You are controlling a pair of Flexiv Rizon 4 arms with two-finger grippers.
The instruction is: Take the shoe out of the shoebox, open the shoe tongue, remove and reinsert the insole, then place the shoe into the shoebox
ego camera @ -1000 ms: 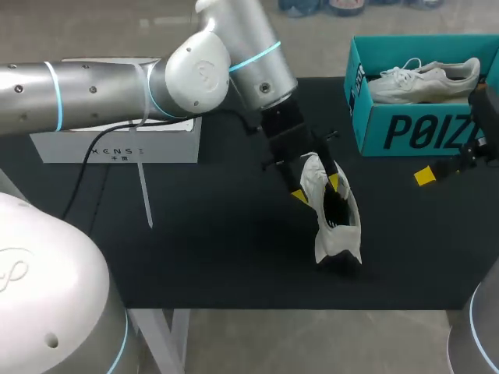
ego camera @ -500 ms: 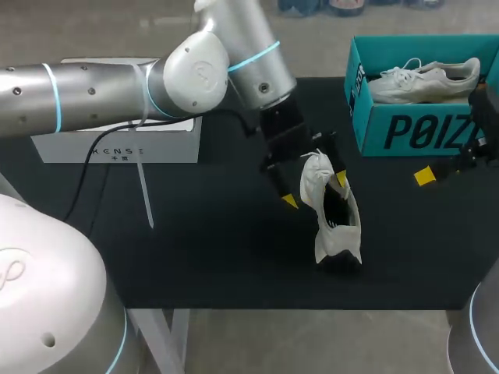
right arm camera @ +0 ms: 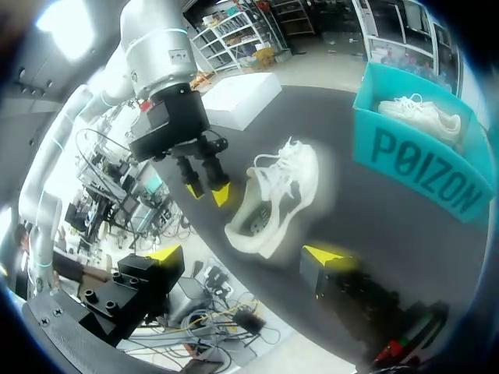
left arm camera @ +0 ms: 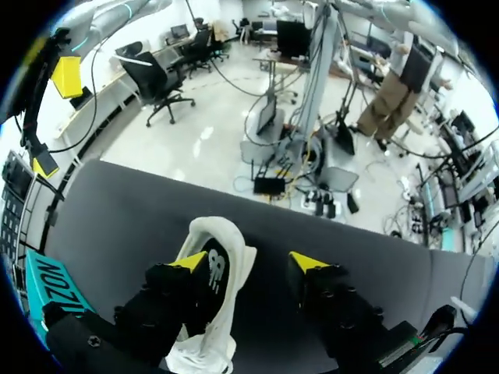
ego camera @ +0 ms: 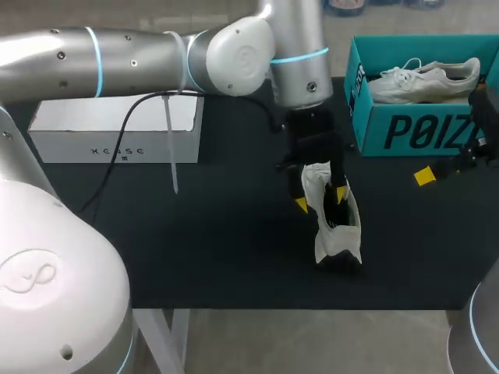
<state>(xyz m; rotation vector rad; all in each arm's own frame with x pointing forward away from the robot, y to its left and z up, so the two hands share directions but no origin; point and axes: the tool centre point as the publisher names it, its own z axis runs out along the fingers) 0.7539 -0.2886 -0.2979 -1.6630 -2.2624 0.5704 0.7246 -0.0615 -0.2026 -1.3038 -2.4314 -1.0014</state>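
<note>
Now the left gripper (ego camera: 320,197), which let go of the white lace-up sneaker (ego camera: 334,243) a second ago and turned at the wrist, holds its fingers apart with the shoe's upper between them. The sneaker lies on the black mat (ego camera: 218,249), outside the teal cardboard shoebox (ego camera: 405,132); likely a re-grip to open the tongue. The right gripper (right arm camera: 245,255) waits with fingers spread, empty.

Robotics lab: robot arm (ego camera: 117,58), black table (ego camera: 218,249)
</note>
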